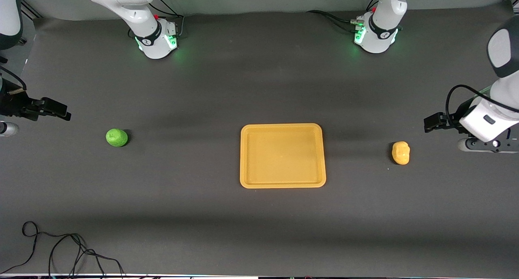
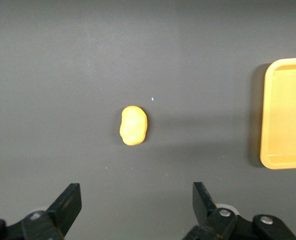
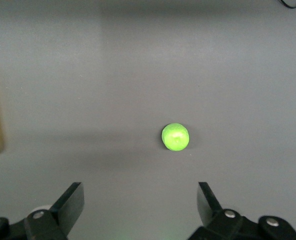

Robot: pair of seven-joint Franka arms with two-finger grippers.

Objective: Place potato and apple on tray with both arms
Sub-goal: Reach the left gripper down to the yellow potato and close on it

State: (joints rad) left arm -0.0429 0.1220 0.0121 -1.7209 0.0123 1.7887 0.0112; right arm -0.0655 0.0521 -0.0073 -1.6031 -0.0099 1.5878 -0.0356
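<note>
Both claws hover spread and empty, the left gripper (image 2: 135, 210) over bare table near the potato (image 1: 400, 153), the right gripper (image 3: 138, 210) near the apple (image 1: 116, 137), the tray (image 1: 282, 183) between the two, a cable (image 1: 61, 250) well clear.

The front camera sits high, looking down across the whole worktop (image 1: 259, 230) toward both arm bases. The left wrist camera looks straight down from well above onto the potato (image 2: 133, 125), catching the tray (image 2: 286, 114) edge, both shared with the front view. The right wrist camera looks down likewise onto the apple (image 3: 175, 137).
</note>
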